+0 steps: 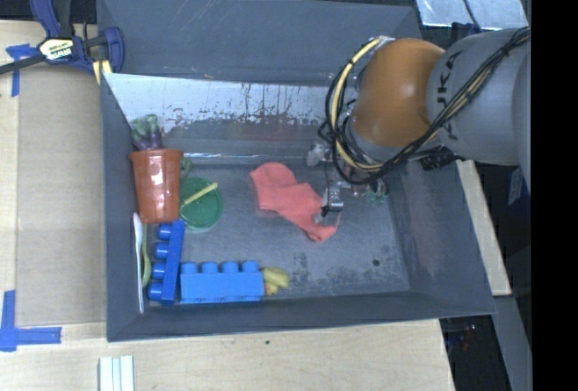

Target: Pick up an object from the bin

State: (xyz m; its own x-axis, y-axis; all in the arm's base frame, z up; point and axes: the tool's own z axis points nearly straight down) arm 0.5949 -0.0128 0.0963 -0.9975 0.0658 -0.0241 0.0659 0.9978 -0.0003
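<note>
A crumpled red cloth [282, 192] lies in the middle of the bin floor. My gripper [330, 209] is down at the cloth's right end, its fingertips touching or pressed into the fabric there. A fold of the cloth [320, 230] sticks out just below the fingertips.
An orange-brown cup [156, 184] with a small plant lies at the left wall. Beside it sits a green round lid [200, 205]. Blue toy bricks [206, 276] form an L along the front left, with a small yellow thing [276, 279] at their end. The arm's orange cover hangs over the bin's right.
</note>
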